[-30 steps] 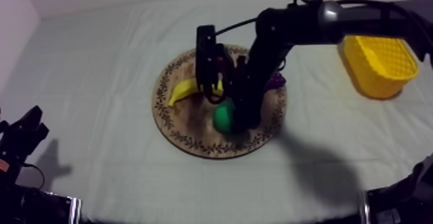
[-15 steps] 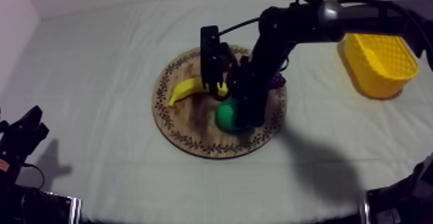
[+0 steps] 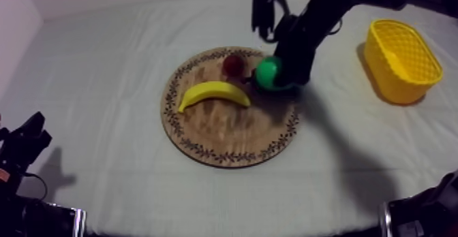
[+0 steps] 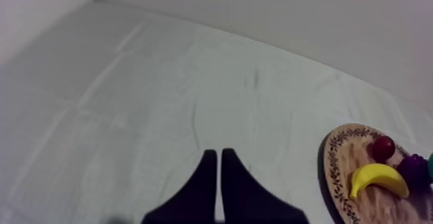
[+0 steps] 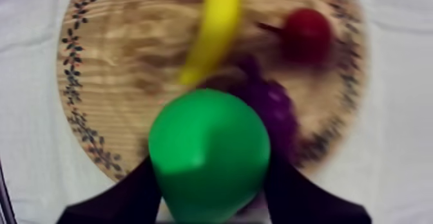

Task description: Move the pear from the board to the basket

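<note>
Grey-white cloth (image 3: 102,83) covers the table. Near its centre lies the round wooden board (image 3: 225,151) with a patterned rim. The yellow basket (image 3: 392,83) stands at the far right, well apart from the board, with bare cloth between them.

The right arm comes in from the upper right. The right gripper (image 3: 272,76) has its jaws clamped on the green pear (image 3: 268,73), one black finger (image 5: 129,197) on each side. The pear is held above the board's far right edge, over the bunch of grapes (image 5: 274,107). The banana (image 3: 213,93) lies across the middle of the board. The small red fruit (image 3: 234,65) sits on the far part of the board, just left of the pear. The left gripper (image 3: 24,144) rests low at the near left, its jaws together as a narrow wedge.

Half a second earlier the right gripper was low on the near right of the board with the pear. The pear has since risen and moved far and right, towards the basket. The banana and the small red fruit, then partly covered by the arm, are now in plain view. The left gripper has not moved.
</note>
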Robot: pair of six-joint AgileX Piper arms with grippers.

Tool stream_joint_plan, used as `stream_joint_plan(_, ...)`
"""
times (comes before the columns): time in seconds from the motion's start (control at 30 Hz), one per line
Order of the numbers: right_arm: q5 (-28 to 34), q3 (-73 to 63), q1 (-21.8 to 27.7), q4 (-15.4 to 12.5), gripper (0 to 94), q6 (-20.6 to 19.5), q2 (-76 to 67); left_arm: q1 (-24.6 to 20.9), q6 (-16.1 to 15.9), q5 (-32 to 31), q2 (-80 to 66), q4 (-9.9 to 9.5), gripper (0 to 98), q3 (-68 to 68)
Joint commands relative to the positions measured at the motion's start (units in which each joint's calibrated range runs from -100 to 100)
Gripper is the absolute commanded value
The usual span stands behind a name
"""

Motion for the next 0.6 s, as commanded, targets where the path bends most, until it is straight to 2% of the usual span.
stream_joint_plan(0.0,1.2,-1.3,3.3,-0.1,36.8,0.0,-1.7,0.0,0.0,0.0,0.0,-0.01,0.1,-0.1)
stream_joint_plan(0.3,3.2,-5.4,13.1,-0.2,37.5,-0.5,-6.4,0.0,0.0,0.0,0.0,-0.01,0.1,-0.1)
stream_joint_plan(0.57,2.9,-7.7,19.7,0.0,37.6,-1.2,-7.2,0.0,0.0,0.0,0.0,-0.01,0.1,-0.1)
